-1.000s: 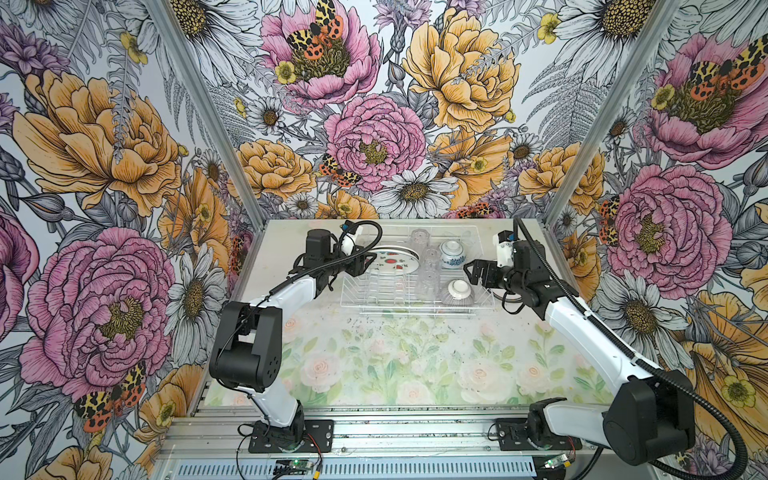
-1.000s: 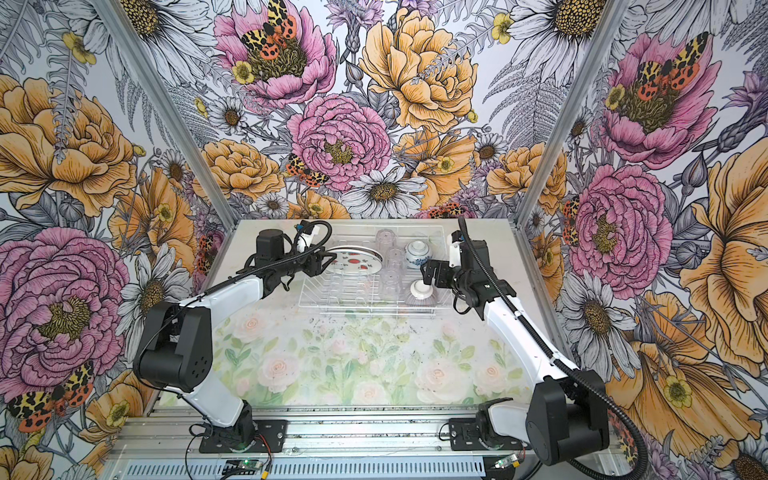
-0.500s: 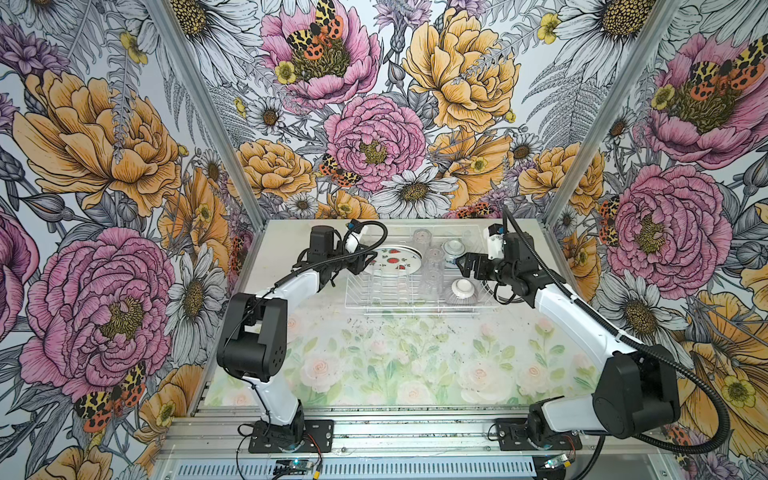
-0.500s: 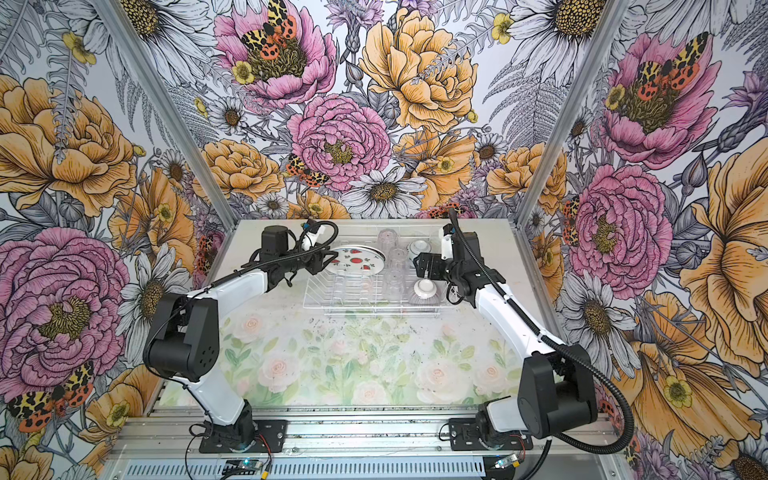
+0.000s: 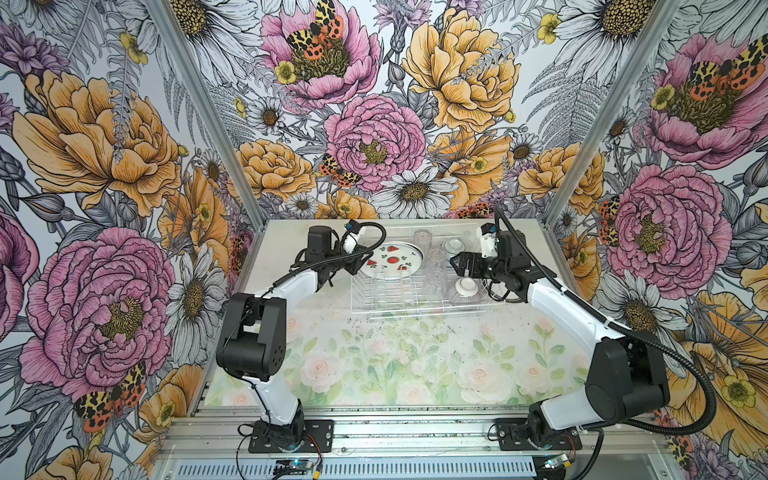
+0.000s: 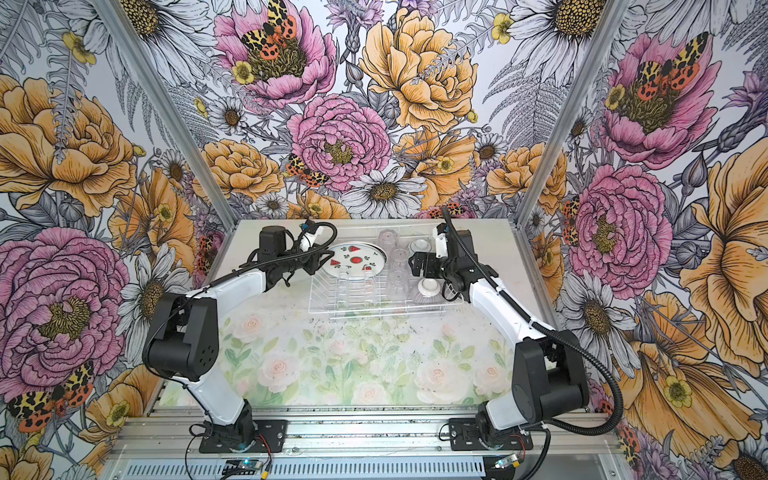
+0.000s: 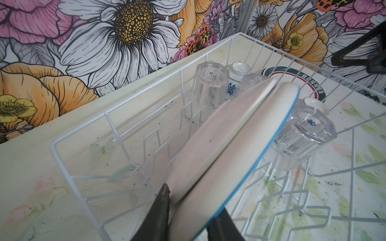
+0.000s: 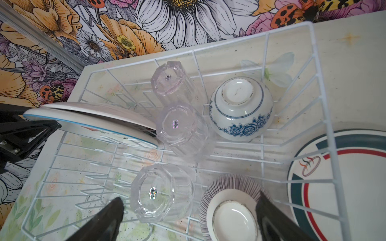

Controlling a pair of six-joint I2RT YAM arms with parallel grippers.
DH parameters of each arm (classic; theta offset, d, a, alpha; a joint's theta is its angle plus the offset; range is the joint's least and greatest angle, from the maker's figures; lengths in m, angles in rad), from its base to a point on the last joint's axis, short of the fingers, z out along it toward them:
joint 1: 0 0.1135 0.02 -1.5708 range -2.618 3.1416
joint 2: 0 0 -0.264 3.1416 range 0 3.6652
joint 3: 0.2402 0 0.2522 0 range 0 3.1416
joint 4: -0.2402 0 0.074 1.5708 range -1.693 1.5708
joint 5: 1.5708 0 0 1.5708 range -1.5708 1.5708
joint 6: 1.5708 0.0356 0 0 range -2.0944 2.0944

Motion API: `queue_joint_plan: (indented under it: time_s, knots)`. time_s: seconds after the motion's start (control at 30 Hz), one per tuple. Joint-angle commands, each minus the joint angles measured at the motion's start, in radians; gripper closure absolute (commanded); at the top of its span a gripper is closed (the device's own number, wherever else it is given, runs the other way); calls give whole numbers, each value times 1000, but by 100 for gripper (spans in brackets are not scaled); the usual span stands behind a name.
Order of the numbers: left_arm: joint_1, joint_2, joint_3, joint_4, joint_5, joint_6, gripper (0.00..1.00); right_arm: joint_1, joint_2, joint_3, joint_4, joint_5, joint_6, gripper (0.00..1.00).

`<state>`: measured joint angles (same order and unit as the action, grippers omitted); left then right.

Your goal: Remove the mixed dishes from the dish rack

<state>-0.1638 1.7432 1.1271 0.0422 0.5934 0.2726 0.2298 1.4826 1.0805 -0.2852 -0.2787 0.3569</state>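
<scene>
left gripper (image 5: 356, 261) pinching the rim of the watermelon-print plate (image 5: 390, 259). plate is tilted at the left end of the dish rack (image 5: 415, 309), upper centre in both top views. right gripper (image 5: 459, 264) has jaws spread wide, hovering over the rack's right end above the nearest clear tumbler (image 8: 160, 192) and the upside-down ribbed bowl (image 8: 226, 181). floral bowl (image 8: 240, 108) is upside down, farther back in the rack. teal-and-red-rimmed plate (image 8: 344, 177) lies flat on the table just outside the rack wall.

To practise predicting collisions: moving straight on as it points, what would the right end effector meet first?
Likely the nearest clear tumbler, or the ribbed bowl beside it; depth is unclear.
</scene>
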Motion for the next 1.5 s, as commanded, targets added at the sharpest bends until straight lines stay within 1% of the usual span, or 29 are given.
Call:
queue_joint_plan:
  time_s: [0.0,0.2,0.4,0.53,0.67,0.9,1.13,1.47]
  knots:
    - [36,-22,-25,0,33,-62,73,6,24,33,35,-22,-13,0]
    - [55,-33,-69,146,50,-143,73,6,45,39,44,-24,-12,1]
    - [55,-19,-61,205,71,-192,80,6,60,50,46,-39,-10,1]
    - [58,-22,-69,246,77,-221,83,6,64,56,46,-39,-5,0]
    - [59,-18,-61,266,78,-243,87,6,72,63,45,-40,1,0]
    - [60,-45,-66,287,79,-262,90,6,76,65,46,-37,10,1]
    - [66,-74,-71,304,91,-279,90,5,80,67,47,-40,17,1]
    - [74,-71,-80,403,132,-364,90,6,75,68,50,-51,24,1]
